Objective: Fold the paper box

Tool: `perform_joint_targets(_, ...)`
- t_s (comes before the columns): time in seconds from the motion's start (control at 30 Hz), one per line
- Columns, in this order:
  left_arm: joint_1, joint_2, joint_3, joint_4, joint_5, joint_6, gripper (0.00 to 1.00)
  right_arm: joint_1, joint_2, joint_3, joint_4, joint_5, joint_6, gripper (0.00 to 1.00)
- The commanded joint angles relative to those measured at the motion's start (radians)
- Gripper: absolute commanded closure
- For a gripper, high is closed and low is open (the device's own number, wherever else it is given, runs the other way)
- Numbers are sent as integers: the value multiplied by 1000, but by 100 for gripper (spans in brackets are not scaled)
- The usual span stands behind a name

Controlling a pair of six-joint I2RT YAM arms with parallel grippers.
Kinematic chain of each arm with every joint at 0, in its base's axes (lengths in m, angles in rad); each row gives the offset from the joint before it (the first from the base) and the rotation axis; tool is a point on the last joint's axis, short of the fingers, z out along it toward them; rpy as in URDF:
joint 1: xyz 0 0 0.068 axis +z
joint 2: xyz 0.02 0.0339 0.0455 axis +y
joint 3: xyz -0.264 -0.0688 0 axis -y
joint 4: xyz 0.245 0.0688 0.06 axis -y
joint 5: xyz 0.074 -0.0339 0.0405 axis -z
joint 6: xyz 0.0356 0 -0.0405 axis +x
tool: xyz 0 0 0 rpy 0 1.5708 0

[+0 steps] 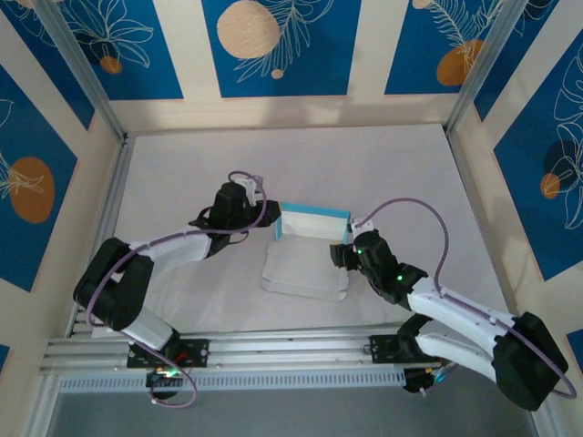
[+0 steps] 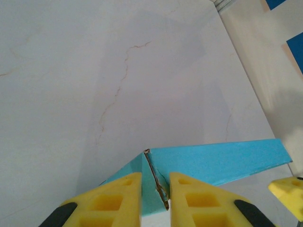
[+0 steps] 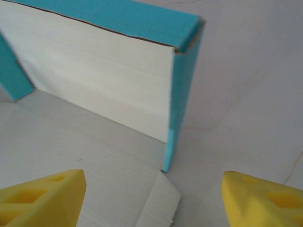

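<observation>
- Yellow fingers (image 2: 120,191) of your left gripper (image 2: 155,178) sit nearly together, pinching the upright left corner of the paper box (image 2: 213,160). The corner seam runs down between them.
- Note that the box lies in the middle of the table (image 1: 410,173), between the two arms. Its white base is flat and its light-blue back wall stands at the far side.
- From above, the left fingertips are hidden under the wrist body, so contact cannot be made out there.
- Your right gripper (image 3: 154,182) stands spread wide, gripping nothing. The box's right corner stands just ahead, between its fingers and apart from both.
- At the left margin of the right wrist view, a blue wall is cut off and blurred. The near flap runs out at the bottom edge.
</observation>
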Motion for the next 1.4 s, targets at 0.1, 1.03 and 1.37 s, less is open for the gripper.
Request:
perform_joint_targets(0.1,3,34,-1,-114,-32,45,81,-49,152,18,226,57,-16,25)
perform_joint_targets(1.03,0,-165,154,-331,-106,287,56,-82,270,335,-25,-3,-141,100)
perform_joint_targets(1.37,2,-349,174,-391,-188,565,43,-187,169,546,-297,-141,-62,100)
